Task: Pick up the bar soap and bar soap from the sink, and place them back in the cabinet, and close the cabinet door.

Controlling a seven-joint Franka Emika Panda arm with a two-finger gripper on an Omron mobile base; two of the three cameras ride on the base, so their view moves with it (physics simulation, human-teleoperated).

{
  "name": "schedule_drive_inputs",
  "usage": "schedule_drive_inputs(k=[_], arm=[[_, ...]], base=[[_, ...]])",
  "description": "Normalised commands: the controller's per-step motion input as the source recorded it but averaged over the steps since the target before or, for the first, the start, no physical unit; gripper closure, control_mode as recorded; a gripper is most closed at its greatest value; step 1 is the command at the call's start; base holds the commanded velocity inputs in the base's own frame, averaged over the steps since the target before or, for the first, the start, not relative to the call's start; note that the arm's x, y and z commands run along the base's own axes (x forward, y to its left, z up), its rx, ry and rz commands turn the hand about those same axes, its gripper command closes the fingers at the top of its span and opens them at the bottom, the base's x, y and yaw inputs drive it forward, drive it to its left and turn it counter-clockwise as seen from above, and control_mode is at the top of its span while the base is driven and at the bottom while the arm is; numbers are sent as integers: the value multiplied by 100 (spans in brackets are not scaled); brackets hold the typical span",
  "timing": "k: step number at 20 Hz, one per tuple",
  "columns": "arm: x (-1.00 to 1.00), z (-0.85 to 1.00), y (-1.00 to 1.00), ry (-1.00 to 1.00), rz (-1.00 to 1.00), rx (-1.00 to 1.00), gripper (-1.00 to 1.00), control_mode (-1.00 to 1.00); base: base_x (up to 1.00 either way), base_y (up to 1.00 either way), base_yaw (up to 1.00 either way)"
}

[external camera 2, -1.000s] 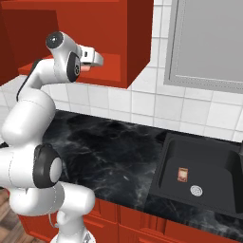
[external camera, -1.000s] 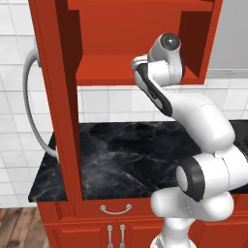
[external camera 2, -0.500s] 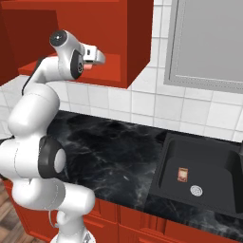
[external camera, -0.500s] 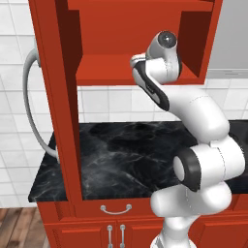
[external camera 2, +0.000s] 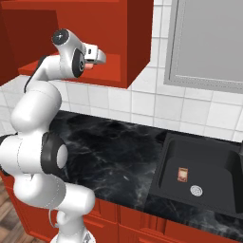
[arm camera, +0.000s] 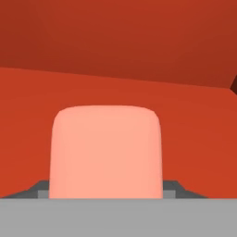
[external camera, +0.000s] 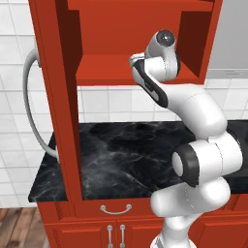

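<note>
A salmon-pink bar soap sits between the fingertips of my gripper, which is shut on it, just above the red shelf inside the cabinet. From the right base view, my gripper reaches into the cabinet's open lower bay. The brown bar soap lies on the floor of the black sink, near the round drain. The cabinet door stands open at the left, edge-on, with its curved silver handle facing outward.
A black marble counter runs under the cabinet. A pale grey cabinet hangs above the sink. Red drawer fronts with silver pulls line the counter's front. The cabinet's right wall stands close beside my wrist.
My hand has pushed a little deeper into the cabinet with the pink soap, and the upper arm has leaned in after it. The brown soap has not moved.
</note>
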Motion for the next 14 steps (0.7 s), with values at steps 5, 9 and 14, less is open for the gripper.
schedule_drive_inputs(k=[5,9,14], arm=[[2,-1,0,0,0,0,-100,-100],[0,0,0,0,0,0,-100,-100],[0,0,0,0,0,0,-100,-100]], base=[[0,0,0],[0,0,0],[0,0,0]])
